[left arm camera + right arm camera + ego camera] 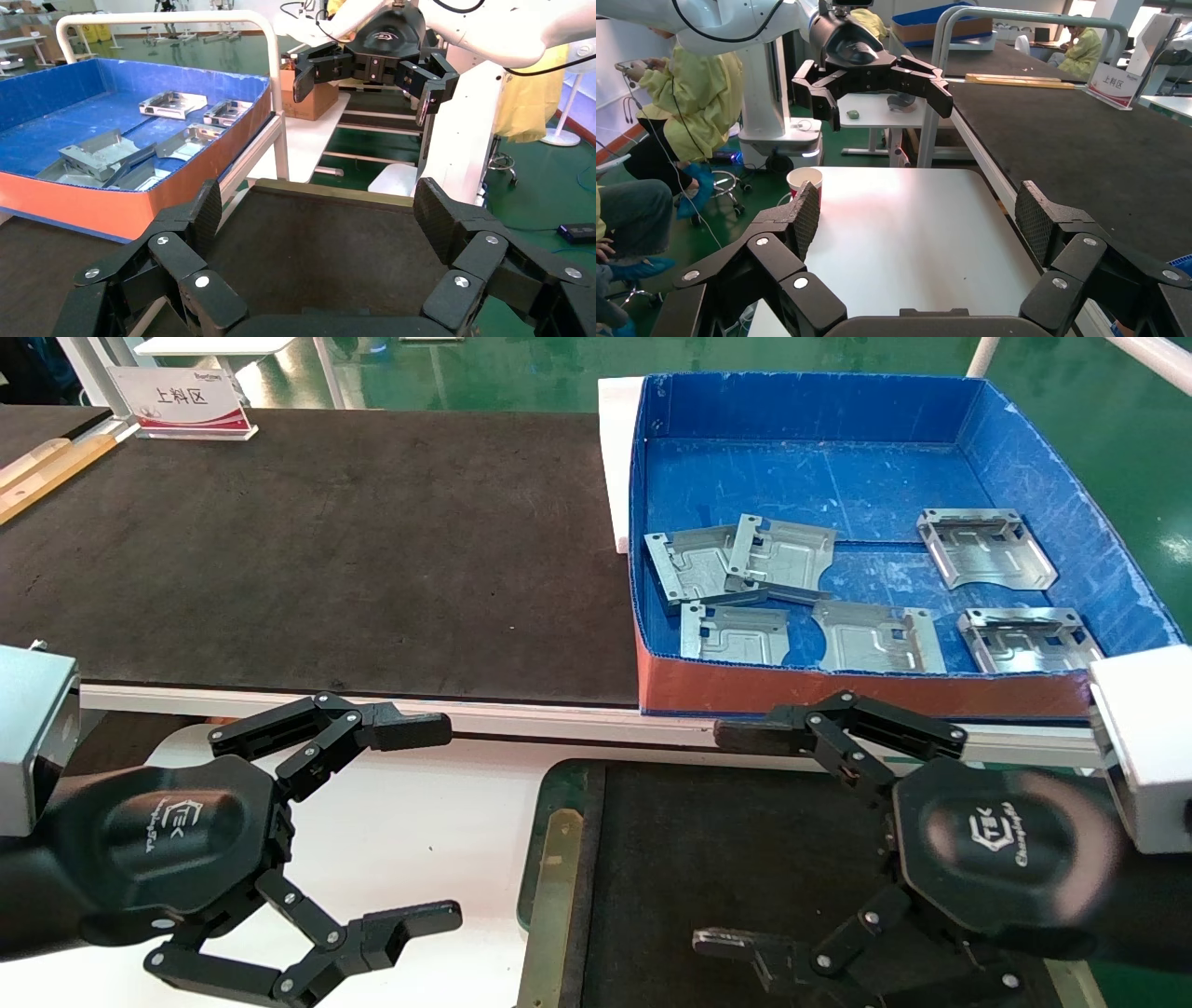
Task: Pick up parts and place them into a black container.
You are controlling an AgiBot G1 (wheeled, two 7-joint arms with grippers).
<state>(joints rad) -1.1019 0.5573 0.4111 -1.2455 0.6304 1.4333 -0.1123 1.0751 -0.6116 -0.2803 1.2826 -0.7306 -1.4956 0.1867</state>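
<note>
Several silver-grey stamped parts [880,635] lie loose on the floor of a blue-walled box [819,407] with a red front, at the right of the table. The left wrist view shows those parts [95,154] too. The black container [666,859], a shallow tray with a brass rail, sits empty below the box. My left gripper [442,823] hovers open over the white table, pointing at the tray, nothing between its fingers [320,210]. My right gripper [722,840] hangs open and empty above the tray's floor, facing the left one [919,214].
A long black mat [326,551] covers the tabletop left of the box, with a small sign [182,402] at its far end. A white side table [912,232] lies under my left arm, and a paper cup [805,179] stands beyond it. People in yellow sit nearby.
</note>
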